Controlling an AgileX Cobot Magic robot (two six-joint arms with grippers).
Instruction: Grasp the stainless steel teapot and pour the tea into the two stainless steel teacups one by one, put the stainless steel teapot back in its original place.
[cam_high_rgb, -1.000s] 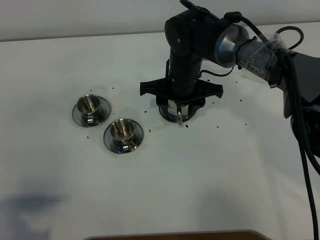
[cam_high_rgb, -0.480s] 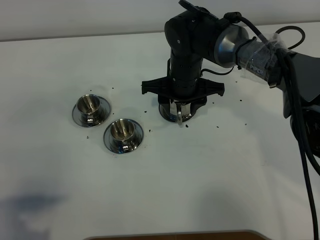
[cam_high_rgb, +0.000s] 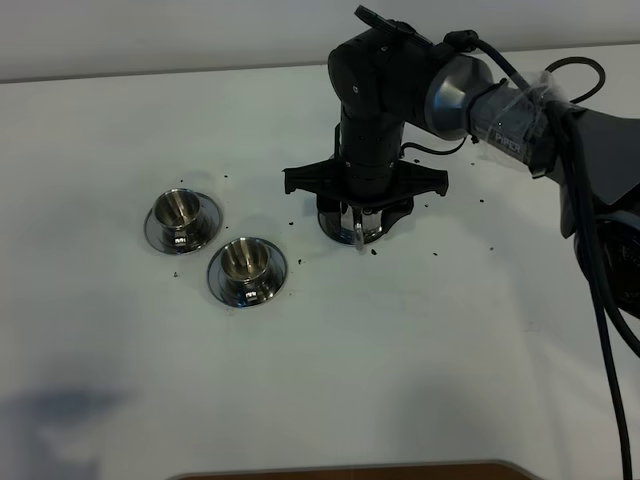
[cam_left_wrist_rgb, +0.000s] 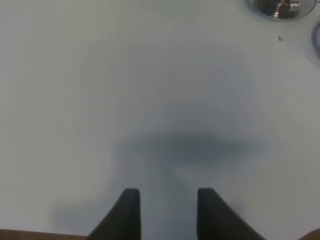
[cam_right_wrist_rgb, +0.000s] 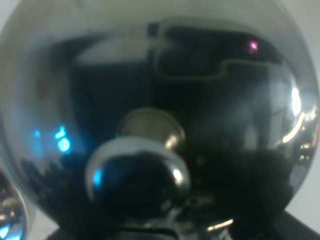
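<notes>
Barely anything has shifted since a second ago: the right arm's wrist has sunk a touch, and the right gripper (cam_high_rgb: 362, 208) still hangs over the teapot (cam_high_rgb: 357, 230) with its jaws spread wide, one finger on each side of the pot's body. Whether the fingers touch the steel cannot be told. The teapot stands upright on the white table (cam_high_rgb: 420, 360), right of centre, its loop handle facing the near edge. In the right wrist view its rounded lid and knob fill the picture, close under the camera. The two cups (cam_high_rgb: 183, 212) stand upright well to its left, just beside each other, the nearer one closer to the pot. Dark specks (cam_high_rgb: 372, 251) lie scattered around the pot. The left gripper (cam_left_wrist_rgb: 167, 215) hovers over bare table, jaws parted and holding nothing.
</notes>
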